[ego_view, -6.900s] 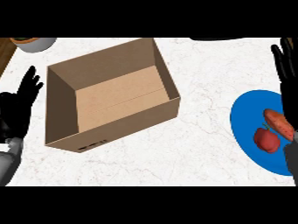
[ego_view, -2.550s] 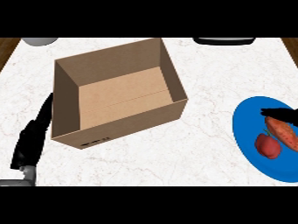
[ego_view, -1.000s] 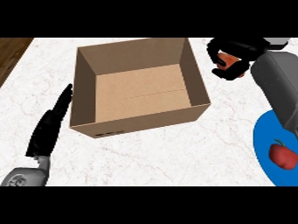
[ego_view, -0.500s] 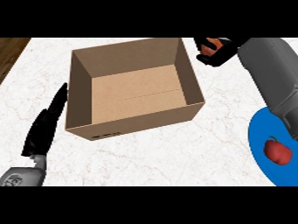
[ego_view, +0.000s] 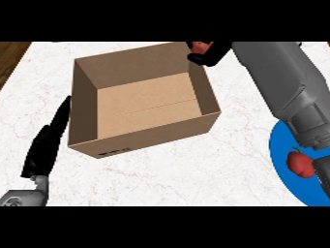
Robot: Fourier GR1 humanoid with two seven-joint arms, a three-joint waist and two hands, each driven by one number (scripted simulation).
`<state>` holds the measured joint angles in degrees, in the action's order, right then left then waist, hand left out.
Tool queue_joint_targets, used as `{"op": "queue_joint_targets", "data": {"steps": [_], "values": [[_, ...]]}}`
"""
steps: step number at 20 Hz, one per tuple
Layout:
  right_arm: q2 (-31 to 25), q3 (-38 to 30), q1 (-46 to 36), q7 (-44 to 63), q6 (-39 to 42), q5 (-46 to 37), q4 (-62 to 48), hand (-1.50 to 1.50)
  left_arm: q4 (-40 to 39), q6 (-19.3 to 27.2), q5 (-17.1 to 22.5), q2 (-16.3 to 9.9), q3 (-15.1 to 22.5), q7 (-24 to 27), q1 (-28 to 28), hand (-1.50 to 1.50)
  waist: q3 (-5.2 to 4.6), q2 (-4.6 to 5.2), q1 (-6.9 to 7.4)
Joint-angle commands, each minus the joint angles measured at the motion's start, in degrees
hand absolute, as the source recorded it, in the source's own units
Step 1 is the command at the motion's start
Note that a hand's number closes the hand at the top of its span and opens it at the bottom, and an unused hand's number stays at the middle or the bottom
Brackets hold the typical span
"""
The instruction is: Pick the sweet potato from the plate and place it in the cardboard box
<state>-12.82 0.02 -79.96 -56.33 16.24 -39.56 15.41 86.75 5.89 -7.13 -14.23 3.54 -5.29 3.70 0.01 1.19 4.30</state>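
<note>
Right robot hand [ego_view: 209,52] sits at the far right corner of the cardboard box [ego_view: 142,101], fingers curled round an orange-red object, presumably the sweet potato [ego_view: 201,47]; only a sliver shows between the fingers, so the identification is tentative. The hand is over the box rim, not clearly inside the opening. The grey forearm runs back across the blue plate [ego_view: 285,160], where a red item [ego_view: 300,162] lies partly hidden by the arm. Left robot hand [ego_view: 47,143] rests edge-on on the white counter [ego_view: 160,174] just beside the box's left wall, fingers straight and together, holding nothing. Judged step: transport phase, just short of release. Next move calls for shifting the hand inward over the box floor, lowering, then uncurling the fingers.
</note>
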Motion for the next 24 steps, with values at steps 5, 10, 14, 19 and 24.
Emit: {"op": "queue_joint_targets", "data": {"steps": [5,10,14,19,24], "values": [[6.89,1.42,-4.75,-0.54,7.13,0.31,-2.33,1.5,0.01,2.39,-2.08,1.82,0.66,-0.09,-0.97,0.0,-0.05,-0.26,-1.3],[12.6,5.4,-4.83,3.62,3.95,-1.26,-3.3,1.5,-0.82,0.65,-1.13,0.98,-0.23,0.01,0.18,0.0,-0.1,-0.27,-0.87],[12.74,10.04,-1.8,4.48,1.46,-0.29,-3.08,1.5,-0.01,-0.28,-0.43,0.73,-0.75,-0.38,0.67,0.0,-0.11,-0.36,0.31],[12.8,14.25,0.74,10.91,0.62,3.7,-1.59,1.5,-2.07,-0.15,-1.55,2.05,0.52,-0.34,2.97,0.0,-0.16,-0.05,2.32],[12.81,19.06,6.56,11.85,-0.75,6.03,0.26,-1.5,-1.01,-0.34,-2.4,2.12,1.46,1.09,1.08,0.0,-0.14,0.22,3.6]]}}
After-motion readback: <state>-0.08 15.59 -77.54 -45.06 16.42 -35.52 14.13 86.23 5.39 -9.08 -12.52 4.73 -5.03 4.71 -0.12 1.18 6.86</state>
